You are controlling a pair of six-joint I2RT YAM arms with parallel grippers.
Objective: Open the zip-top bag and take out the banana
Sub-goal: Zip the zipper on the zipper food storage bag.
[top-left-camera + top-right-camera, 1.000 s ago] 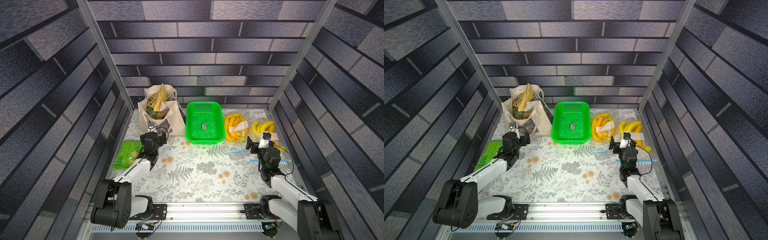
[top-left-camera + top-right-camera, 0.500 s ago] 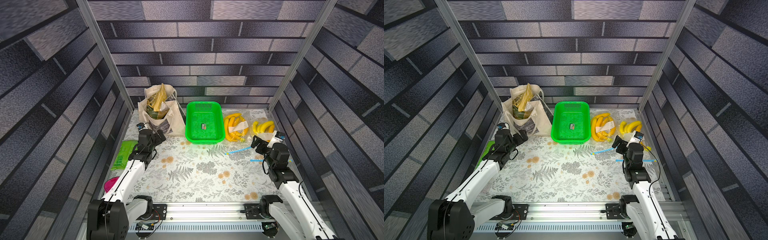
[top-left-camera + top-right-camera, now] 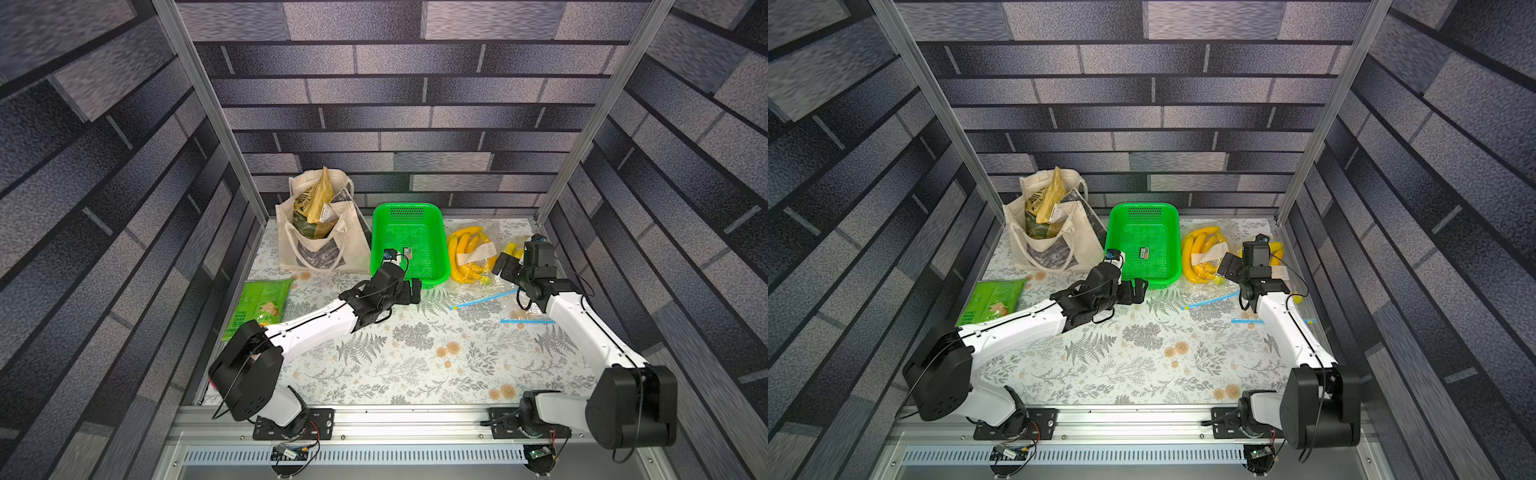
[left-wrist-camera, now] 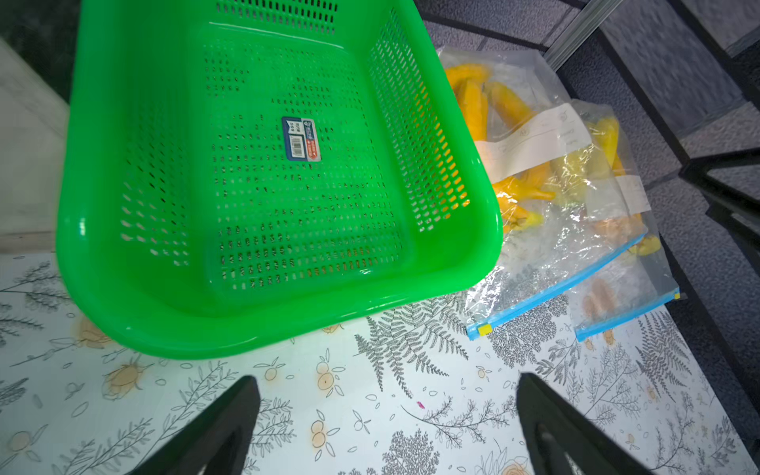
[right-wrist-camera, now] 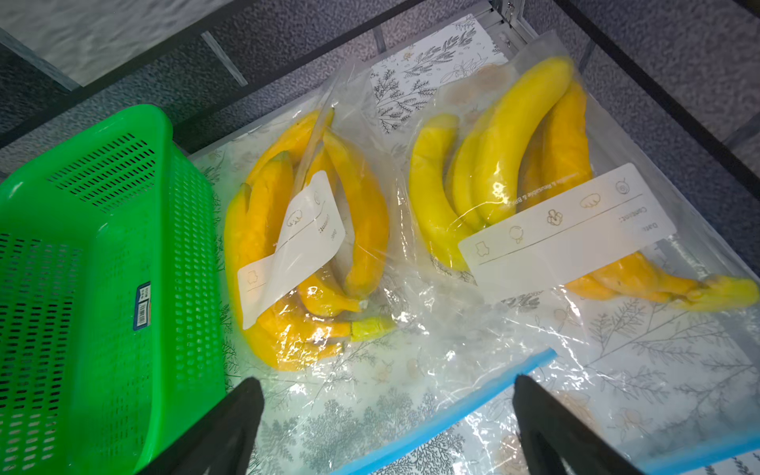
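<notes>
Two clear zip-top bags lie at the back right, each holding a yellow banana bunch. The nearer-centre bag has a blue zip strip with a yellow slider at its end. The other bag lies beside it against the right wall. My right gripper hovers open over the first bag's zip strip. My left gripper stands open and empty over the cloth, just in front of the basket.
A green perforated basket sits at the back centre, touching the first bag. A cloth tote with packets stands at the back left. A green snack packet lies by the left wall. Walls enclose three sides.
My left arm has swung right, from beside the tote to the basket's front edge. My right arm has stretched out, with its gripper now a little farther back over the bags. Both grippers stay open.
</notes>
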